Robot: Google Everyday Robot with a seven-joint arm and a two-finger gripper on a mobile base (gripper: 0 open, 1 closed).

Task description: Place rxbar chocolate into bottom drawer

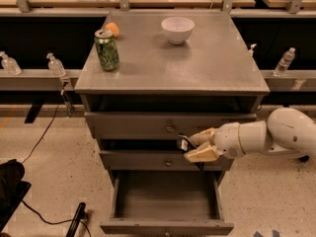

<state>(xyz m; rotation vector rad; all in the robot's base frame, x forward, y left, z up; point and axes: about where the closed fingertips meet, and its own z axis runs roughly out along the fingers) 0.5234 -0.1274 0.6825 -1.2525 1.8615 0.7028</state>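
Observation:
My gripper [189, 148] hangs in front of the middle drawer of the grey cabinet, just above the open bottom drawer [165, 227]. Its tan fingers [201, 155] are shut on the rxbar chocolate [182, 143], a small dark bar with a pale patch that sticks out to the left. The white arm comes in from the right. The bottom drawer is pulled out towards me, and its inside shows nothing in it.
On the cabinet top [207, 68] stand a green patterned can [107, 50], an orange [112, 29] behind it and a white bowl [177, 29]. Plastic bottles [54, 64] stand on side ledges. A black cable and a dark object lie on the floor at the left.

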